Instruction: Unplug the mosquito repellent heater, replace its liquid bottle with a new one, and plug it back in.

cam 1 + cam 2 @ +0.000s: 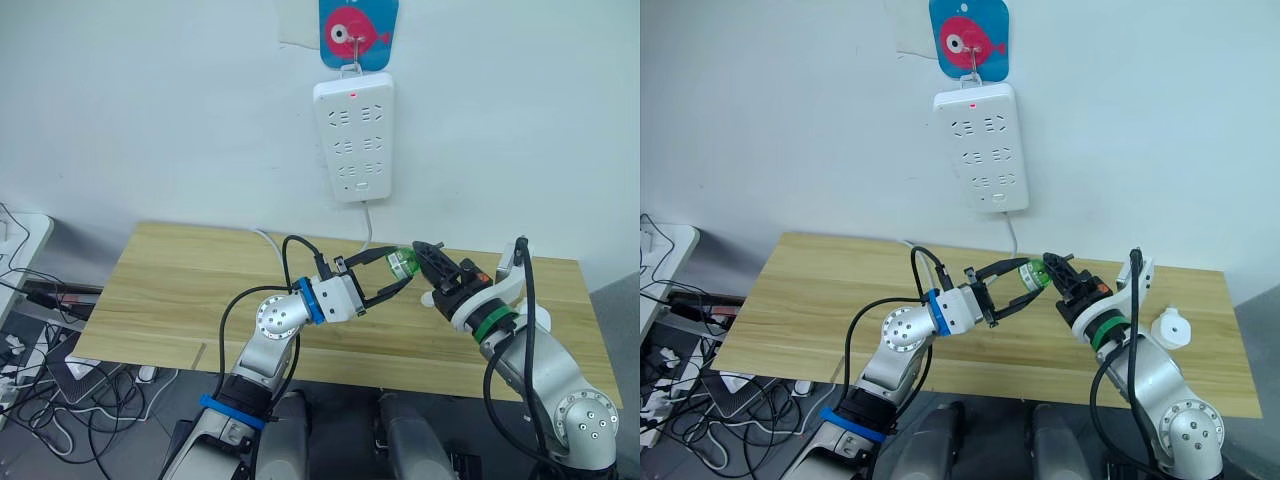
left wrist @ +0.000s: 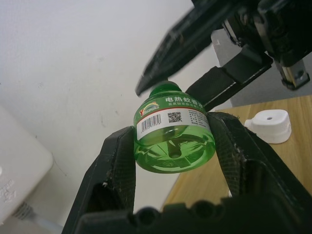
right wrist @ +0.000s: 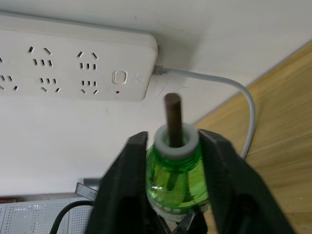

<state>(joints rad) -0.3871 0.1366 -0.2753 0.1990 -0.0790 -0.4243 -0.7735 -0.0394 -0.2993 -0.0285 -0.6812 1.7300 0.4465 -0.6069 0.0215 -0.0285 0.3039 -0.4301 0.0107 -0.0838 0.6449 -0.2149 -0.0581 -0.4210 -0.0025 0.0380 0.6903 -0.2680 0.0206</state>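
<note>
A green liquid bottle (image 1: 402,264) hangs above the wooden table (image 1: 180,290), its label and barcode facing the left wrist view (image 2: 170,117). My left gripper (image 1: 404,268) is shut on the bottle's body, one finger (image 2: 117,161) pressed to each side. From the opposite side my right gripper (image 1: 421,262) is opening around the bottle's shoulders, fingers (image 3: 129,175) flanking the white collar and the bare brown wick (image 3: 172,117). The mosquito repellent heater (image 1: 1168,328), a small white rounded unit (image 2: 269,126), lies on the table to the right, unplugged and without a bottle.
A white power strip (image 1: 355,140) with a red light hangs on the wall under a fish-shaped hook (image 1: 358,32); its cable (image 1: 368,228) runs down onto the table. Loose cables (image 1: 30,350) lie on the floor at the left.
</note>
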